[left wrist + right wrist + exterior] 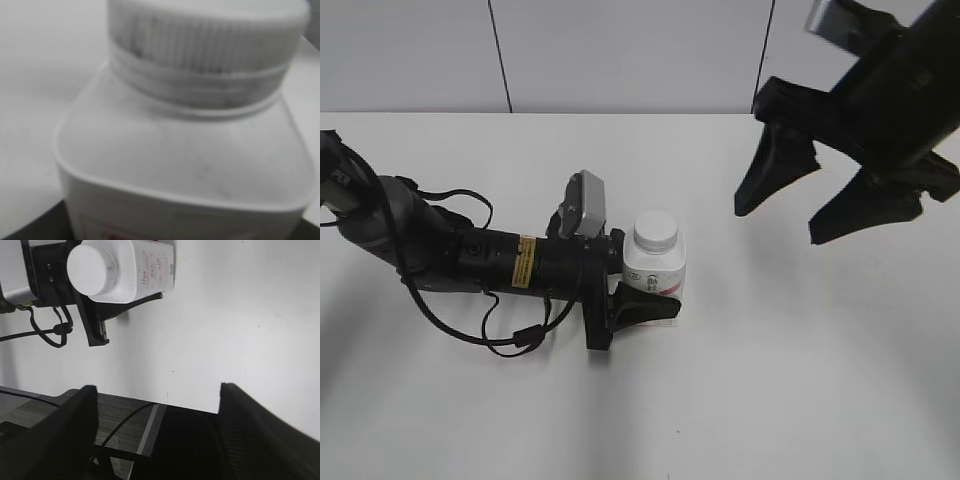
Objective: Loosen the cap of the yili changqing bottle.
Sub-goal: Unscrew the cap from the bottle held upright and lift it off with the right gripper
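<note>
The yili changqing bottle [665,270] stands upright on the white table, white and squarish with a pink-red label. Its white ribbed cap [655,232] sits on the neck. My left gripper [655,275] lies low on the table, shut on the bottle's body; one black finger [648,304] shows in front, the other is hidden behind. The left wrist view is filled by the bottle's shoulder [180,165] and cap [210,45]. My right gripper [778,225] hangs open up and to the right, apart from the bottle. Its wrist view shows the cap [95,270] and bottle [147,270] far off, and the gripper [157,395] is empty.
The left arm [440,250] with its looping black cable [510,335] lies across the table's left half. The white table [800,360] stretches to the right and front of the bottle. A grey panelled wall [620,50] stands behind.
</note>
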Action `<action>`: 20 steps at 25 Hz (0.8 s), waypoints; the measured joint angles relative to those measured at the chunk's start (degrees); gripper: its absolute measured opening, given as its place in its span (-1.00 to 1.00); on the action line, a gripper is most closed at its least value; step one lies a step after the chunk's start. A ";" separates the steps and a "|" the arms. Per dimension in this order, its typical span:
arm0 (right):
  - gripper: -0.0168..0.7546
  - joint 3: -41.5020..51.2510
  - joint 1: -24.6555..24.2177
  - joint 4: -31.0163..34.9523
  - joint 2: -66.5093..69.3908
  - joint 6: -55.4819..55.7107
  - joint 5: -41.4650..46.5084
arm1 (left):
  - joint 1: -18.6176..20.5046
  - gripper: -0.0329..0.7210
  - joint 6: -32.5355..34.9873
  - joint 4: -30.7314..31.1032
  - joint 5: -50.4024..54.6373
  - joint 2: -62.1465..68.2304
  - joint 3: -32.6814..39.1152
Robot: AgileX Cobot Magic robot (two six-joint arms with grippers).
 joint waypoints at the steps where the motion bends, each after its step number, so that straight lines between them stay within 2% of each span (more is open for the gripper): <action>1: 0.56 -1.08 1.03 -0.34 1.19 0.51 0.00 | 0.00 0.21 0.00 -0.11 0.06 0.00 0.00; 11: 0.56 -13.99 7.70 -4.62 12.87 6.50 2.11 | 0.00 0.20 0.00 -0.80 0.24 0.00 0.00; 20: 0.56 -20.27 9.41 -7.05 20.64 9.17 3.02 | 0.00 0.20 0.00 -0.92 0.29 0.00 0.00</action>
